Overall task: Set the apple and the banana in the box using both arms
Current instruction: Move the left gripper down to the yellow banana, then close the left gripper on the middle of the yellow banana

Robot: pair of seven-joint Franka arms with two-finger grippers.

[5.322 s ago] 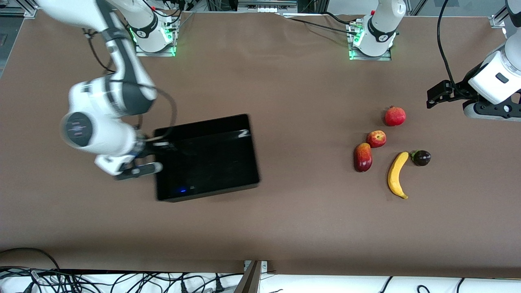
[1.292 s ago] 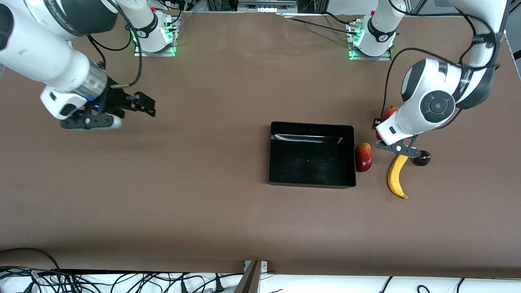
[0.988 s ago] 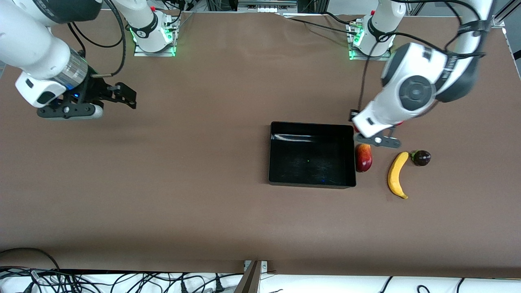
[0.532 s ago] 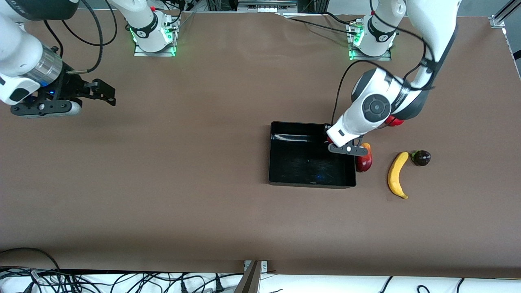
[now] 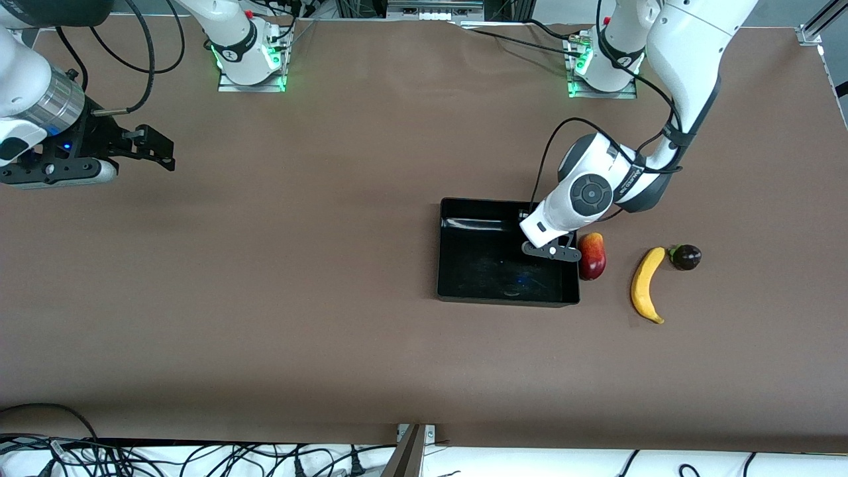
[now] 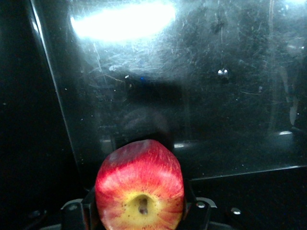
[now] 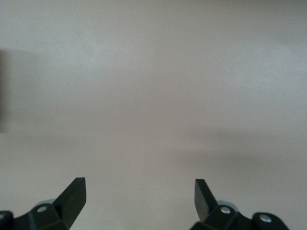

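Observation:
My left gripper [image 5: 530, 225] hangs over the black box [image 5: 503, 301], above the part of its inside toward the left arm's end. It is shut on the red and yellow apple [image 6: 139, 189], which the left wrist view shows between the fingers [image 6: 88, 208] above the box's glossy floor [image 6: 192, 96]. In the front view the wrist hides the apple. The yellow banana [image 5: 645, 283] lies on the table beside the box, toward the left arm's end. My right gripper [image 5: 156, 142] is open and empty over bare table at the right arm's end, as its wrist view shows [image 7: 139, 191].
A dark-red mango-like fruit [image 5: 591, 256] lies against the box's wall, between box and banana. A small dark purple fruit [image 5: 686, 256] sits by the banana's upper tip. The left arm's elbow hangs over the table behind these fruits.
My left gripper has moved from the fruit cluster to over the box, carrying the apple. My right gripper has drawn back toward the right arm's end of the table.

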